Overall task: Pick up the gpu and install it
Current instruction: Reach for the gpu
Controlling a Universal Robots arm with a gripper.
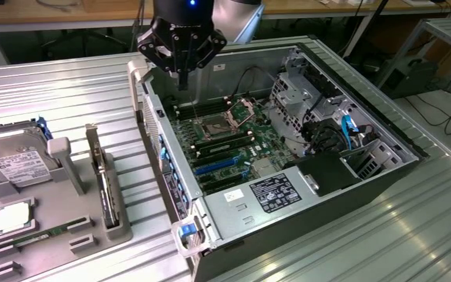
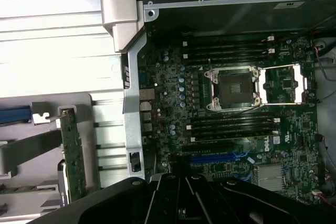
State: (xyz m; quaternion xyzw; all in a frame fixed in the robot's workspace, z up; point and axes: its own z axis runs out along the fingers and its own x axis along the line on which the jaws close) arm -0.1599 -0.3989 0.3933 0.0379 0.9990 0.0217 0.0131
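Two views: in the exterior one your tool [image 1: 182, 82] hangs pinched shut and empty above the open case [image 1: 366, 97], the gpu [image 1: 103, 182] upright in a gray holder [image 1: 120, 229] well away from it; the wrist one gives you the CPU socket [image 2: 234, 88] beneath the tool.

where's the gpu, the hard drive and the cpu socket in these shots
gpu [image 1: 104, 176], exterior view, upper edge of the upright card.
hard drive [image 1: 18, 164], exterior view, its white label.
cpu socket [image 2: 234, 88], wrist view, the dark middle of the socket.
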